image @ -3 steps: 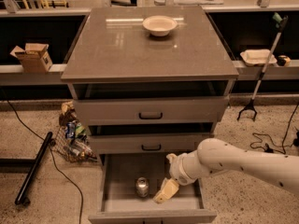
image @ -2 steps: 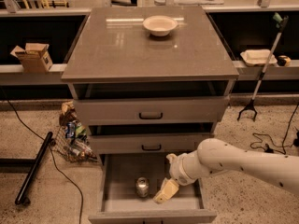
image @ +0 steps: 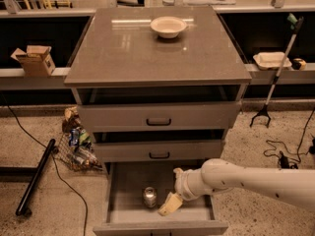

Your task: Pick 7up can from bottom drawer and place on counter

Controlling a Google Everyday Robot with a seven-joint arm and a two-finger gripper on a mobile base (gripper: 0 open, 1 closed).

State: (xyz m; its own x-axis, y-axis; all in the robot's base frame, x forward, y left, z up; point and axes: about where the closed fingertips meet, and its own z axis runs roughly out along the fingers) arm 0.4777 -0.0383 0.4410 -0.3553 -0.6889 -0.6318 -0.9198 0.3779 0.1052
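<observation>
- one can [image: 150, 196] stands upright, long axis vertical, on the drawer [image: 124, 183] floor, about mid-width.
- just right of it and slightly nearer, the gripper [image: 169, 206] sits low in the drawer, tip angled toward the can; it is spread open.
- judged, the coming move goes left and a little far.

cream gripper [image: 168, 206] over grey bottom drawer [image: 129, 188], silver 7up can [image: 149, 196], glossy grey-brown counter [image: 123, 50], cream bowl [image: 168, 26]
</observation>
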